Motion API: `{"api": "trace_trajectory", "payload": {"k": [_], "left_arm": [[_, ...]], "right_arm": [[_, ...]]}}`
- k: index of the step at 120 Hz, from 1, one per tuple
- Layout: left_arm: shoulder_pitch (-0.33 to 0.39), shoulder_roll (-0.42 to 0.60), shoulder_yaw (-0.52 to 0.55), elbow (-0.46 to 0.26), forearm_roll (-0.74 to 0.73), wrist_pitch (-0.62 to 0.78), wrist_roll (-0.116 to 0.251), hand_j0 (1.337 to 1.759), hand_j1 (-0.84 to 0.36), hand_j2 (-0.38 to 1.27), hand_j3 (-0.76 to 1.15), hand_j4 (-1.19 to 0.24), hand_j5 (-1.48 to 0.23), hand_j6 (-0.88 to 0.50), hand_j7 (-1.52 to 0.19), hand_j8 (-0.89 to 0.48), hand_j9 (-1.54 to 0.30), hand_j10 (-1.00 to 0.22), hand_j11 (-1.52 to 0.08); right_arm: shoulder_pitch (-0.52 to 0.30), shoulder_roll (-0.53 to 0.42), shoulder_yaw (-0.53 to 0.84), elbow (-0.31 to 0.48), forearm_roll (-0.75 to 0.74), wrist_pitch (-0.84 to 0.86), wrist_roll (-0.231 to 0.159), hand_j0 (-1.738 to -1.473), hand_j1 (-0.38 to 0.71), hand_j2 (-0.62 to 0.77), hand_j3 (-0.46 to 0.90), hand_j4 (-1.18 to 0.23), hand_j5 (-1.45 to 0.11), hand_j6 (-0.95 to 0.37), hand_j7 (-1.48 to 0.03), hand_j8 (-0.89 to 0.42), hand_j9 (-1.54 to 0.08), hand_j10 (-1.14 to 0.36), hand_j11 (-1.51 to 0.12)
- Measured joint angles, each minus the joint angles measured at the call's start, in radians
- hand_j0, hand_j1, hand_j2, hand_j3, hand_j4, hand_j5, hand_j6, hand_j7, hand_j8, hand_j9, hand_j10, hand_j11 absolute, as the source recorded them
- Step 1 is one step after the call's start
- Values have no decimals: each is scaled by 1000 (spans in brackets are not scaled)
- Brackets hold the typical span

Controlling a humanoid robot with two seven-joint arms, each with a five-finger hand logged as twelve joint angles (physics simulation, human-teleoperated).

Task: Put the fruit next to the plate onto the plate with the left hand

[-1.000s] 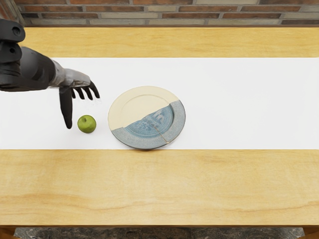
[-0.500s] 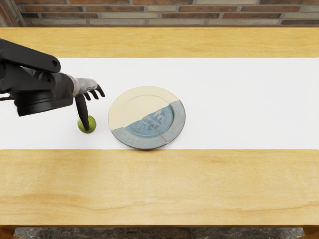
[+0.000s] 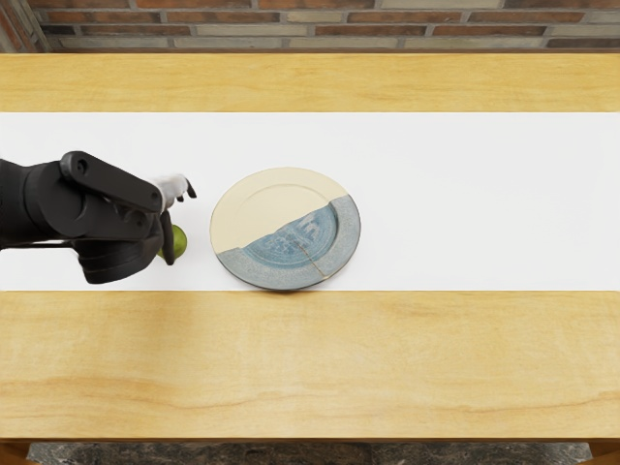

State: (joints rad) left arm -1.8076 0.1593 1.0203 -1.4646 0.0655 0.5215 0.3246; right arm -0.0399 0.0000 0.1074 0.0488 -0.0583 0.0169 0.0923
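A small green apple [image 3: 180, 238] lies on the white runner just left of the plate [image 3: 226, 215], a round dish that is half cream and half blue-grey. My left hand [image 3: 177, 192] hangs right over the apple, and the dark forearm [image 3: 87, 213] hides most of the fruit, so only a green sliver shows. The thumb runs down across the apple's left side. Several dark fingertips [image 3: 188, 190] stick out above it, apart from the fruit and holding nothing. The plate carries nothing. My right hand is out of view.
A white runner [image 3: 465, 194] crosses the wooden table [image 3: 320, 368] from side to side. A brick wall [image 3: 320, 24] stands behind the far edge.
My left arm has swung down and forward, so the forearm now covers most of the apple. The hand sits lower over it. The apple and the plate have not moved.
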Motion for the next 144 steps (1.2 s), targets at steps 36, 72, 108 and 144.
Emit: {"api": "trace_trajectory", "payload": {"k": [36, 72, 108, 144], "left_arm": [[51, -35, 17, 42, -25, 11, -1, 1658, 27, 54, 0, -269, -350, -269, -350, -269, -350, -269, -350], [71, -62, 18, 59, -47, 9, -1, 1658, -100, 75, 0, -389, -470, -181, -715, -330, -506, -375, -487], [76, -63, 18, 73, -49, 7, -3, 1657, -215, 89, 0, -494, -613, -234, -710, -387, -486, -482, -629], [67, -61, 20, 71, -53, 3, -2, 1657, -306, 133, 0, -575, -746, -423, -669, -459, -680, -571, -752]], "right_arm": [[0, 0, 0, 0, 0, 0, 0, -1658, -303, -7, 0, -39, -50, -39, -50, -39, -50, -39, -50], [0, 0, 0, 0, 0, 0, 0, -1658, -303, -7, 0, -39, -50, -39, -50, -39, -50, -39, -50], [0, 0, 0, 0, 0, 0, 0, -1658, -303, -7, 0, -39, -50, -39, -50, -39, -50, -39, -50], [0, 0, 0, 0, 0, 0, 0, -1658, -303, -7, 0, -39, -50, -39, -50, -39, -50, -39, -50]]}}
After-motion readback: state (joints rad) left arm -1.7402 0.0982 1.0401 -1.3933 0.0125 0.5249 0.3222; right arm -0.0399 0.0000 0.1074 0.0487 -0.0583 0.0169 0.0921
